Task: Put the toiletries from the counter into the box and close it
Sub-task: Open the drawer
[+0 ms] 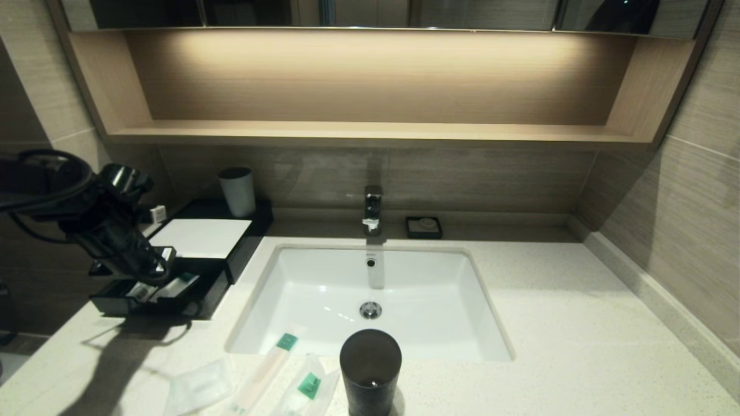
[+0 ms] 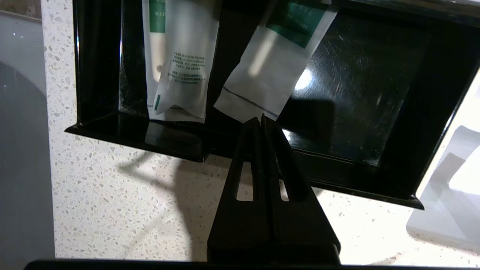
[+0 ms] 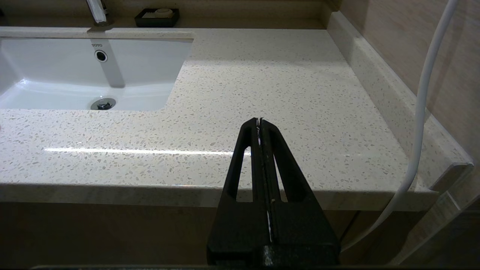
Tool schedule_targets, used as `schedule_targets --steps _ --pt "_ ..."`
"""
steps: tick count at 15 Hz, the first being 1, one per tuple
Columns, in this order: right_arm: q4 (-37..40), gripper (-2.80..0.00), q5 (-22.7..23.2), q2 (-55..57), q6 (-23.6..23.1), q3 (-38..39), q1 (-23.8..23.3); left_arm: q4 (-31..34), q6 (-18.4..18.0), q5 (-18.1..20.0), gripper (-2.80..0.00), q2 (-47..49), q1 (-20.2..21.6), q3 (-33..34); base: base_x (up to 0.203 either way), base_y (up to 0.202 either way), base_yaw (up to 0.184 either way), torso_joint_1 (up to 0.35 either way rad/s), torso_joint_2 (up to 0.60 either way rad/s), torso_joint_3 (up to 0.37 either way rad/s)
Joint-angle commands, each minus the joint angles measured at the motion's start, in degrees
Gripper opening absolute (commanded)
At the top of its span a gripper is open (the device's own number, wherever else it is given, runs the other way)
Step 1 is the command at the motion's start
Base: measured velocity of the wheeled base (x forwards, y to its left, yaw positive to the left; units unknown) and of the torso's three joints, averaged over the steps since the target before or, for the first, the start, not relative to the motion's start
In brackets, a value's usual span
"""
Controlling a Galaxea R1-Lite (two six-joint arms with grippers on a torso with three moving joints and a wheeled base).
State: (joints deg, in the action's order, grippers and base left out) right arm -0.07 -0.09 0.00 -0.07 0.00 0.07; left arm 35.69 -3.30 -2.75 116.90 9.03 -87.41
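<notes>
My left pincer (image 2: pixel 260 119): fingers pressed flat together, nothing held. It hangs over the front edge of the pulled-out tray (image 2: pixel 390 187), tips pointing into it, just short of the nearest packet.

My right pincer (image 3: pixel 259 120): fingers closed together, empty. Parked off the near right edge of the table (image 3: pixel 262 86), well apart from everything.

Box (image 1: pixel 202 238): black, white top panel, at the back left of the table, left of the sink (image 1: pixel 370 300). Its tray is drawn out toward me and stands open.

Packets in the tray, three seen from the left wrist:
- one white packet with small green print (image 2: pixel 183 56), in the tray's narrower compartment, lying over a thinner green-labelled one;
- one white packet with a green label (image 2: pixel 270 63), tilted, its lower end just beside my left pincer's tips, leaning across the divider into the wider compartment.

Packets on the table, near front edge, well apart from my left pincer:
- squarish clear packet (image 1: pixel 199 388), furthest left;
- long thin packet with a green end (image 1: pixel 267 370), its tip at the sink's rim;
- short packet with a green label (image 1: pixel 309 386), just beside the dark cup (image 1: pixel 370 370).

Also present: pale cup (image 1: pixel 237 190) on the box's back corner; tap (image 1: pixel 373 208); small black dish (image 1: pixel 424 227) behind the sink.
</notes>
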Motion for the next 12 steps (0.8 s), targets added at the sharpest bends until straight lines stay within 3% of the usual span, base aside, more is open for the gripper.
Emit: schedule_targets --steps 1,12 --pt "0.0 -2.80 0.0 -0.1 0.0 0.1 0.0 0.2 0.0 -0.1 -2.80 1.6 0.0 -0.5 0.000 0.000 0.000 0.000 0.00 0.000" --pt "0.0 -2.80 0.0 0.0 0.0 0.1 0.0 -0.7 0.0 -2.0 -2.80 3.8 0.0 -0.4 0.000 0.000 0.000 0.000 0.00 0.000"
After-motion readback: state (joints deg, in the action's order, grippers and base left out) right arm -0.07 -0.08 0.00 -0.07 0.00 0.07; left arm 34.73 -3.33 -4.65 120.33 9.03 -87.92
